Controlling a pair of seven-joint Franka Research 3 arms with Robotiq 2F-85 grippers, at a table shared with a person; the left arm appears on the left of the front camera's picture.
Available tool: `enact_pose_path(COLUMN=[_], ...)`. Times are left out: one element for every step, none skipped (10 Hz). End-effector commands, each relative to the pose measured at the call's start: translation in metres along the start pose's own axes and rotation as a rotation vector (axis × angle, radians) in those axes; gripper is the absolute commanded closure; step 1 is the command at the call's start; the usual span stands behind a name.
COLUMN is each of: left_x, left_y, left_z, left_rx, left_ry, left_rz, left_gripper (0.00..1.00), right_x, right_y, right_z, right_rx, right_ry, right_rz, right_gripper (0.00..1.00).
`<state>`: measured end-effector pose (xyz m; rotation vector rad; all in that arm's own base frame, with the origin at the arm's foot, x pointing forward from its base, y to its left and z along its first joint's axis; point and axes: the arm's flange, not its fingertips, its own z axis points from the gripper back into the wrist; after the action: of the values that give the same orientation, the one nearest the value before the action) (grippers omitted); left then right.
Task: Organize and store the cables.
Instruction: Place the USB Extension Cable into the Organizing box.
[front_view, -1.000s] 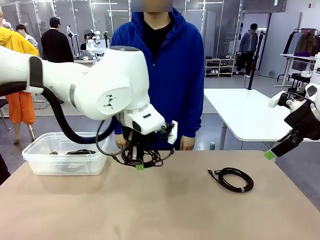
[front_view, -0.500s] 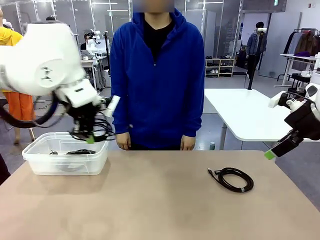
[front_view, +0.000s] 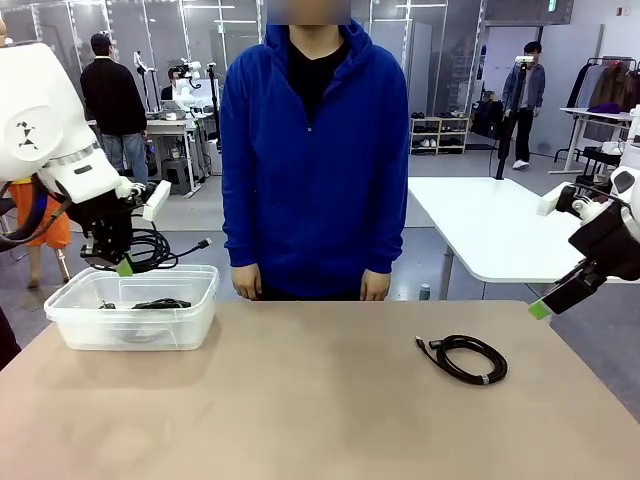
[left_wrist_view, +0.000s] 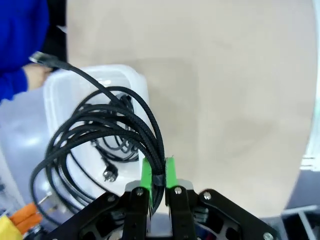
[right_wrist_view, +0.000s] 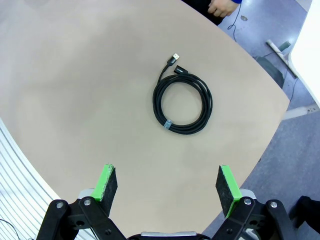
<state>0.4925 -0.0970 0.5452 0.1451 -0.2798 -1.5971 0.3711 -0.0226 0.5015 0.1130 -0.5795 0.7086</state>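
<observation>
Looks past halfway: L gripper (left_wrist_view: 158, 172), pads pinching a coiled cable (left_wrist_view: 95, 130), holds it over the clear bin (front_view: 205, 290) at far left w/ other cords (front_view: 160, 303) inside; last cable (right_wrist_view: 182, 105) lies on table (front_view: 300, 400) at right, R gripper (right_wrist_view: 166, 172) spread & empty nearby.

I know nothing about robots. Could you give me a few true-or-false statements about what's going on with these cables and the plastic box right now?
1. The left gripper is shut on a coiled black cable. True.
2. That cable lies inside the clear plastic box. False: it hangs from the gripper above the box.
3. The right gripper grips a cable. False: its jaws stand open and empty.
4. A second coiled black cable lies on the tan table. True.
5. The box is empty. False: dark cables lie in it.
</observation>
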Motion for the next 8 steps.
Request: enact_pose_path(left_x=[-0.008,-0.017,-0.024,-0.026,-0.027,-0.029,-0.033,-0.036], left_y=[0.009,0.020,0.032,0.045,0.052,0.056,0.062,0.073], left_z=[0.003,-0.003,-0.012,-0.027,-0.039,-0.050,-0.060,-0.076], left_rx=[-0.031,-0.056,-0.064,-0.062,-0.083,-0.100,-0.105,-0.115], left_ry=[-0.022,-0.006,0.024,0.022,0.040,0.047,0.049,0.047], left_rz=[0.045,0.080,0.133,0.164,0.183,0.199,0.227,0.255], left_gripper=[0.88,0.88,0.88,0.88,0.88,0.88,0.88,0.88], right_x=[0.000,0.000,0.000,0.000,0.000,0.000,0.000,0.000], right_y=[0.000,0.000,0.000,0.000,0.000,0.000,0.000,0.000], right_z=[0.001,0.001,0.001,0.001,0.001,0.001,0.001,0.001], right_rx=[-0.003,-0.003,-0.003,-0.003,-0.003,-0.003,-0.003,-0.003], right_ry=[0.003,0.003,0.003,0.003,0.003,0.003,0.003,0.003], right_rz=[-0.004,-0.004,-0.004,-0.004,-0.004,-0.004,-0.004,-0.004], right_gripper=[0.00,0.00,0.00,0.00,0.00,0.00,0.00,0.00])
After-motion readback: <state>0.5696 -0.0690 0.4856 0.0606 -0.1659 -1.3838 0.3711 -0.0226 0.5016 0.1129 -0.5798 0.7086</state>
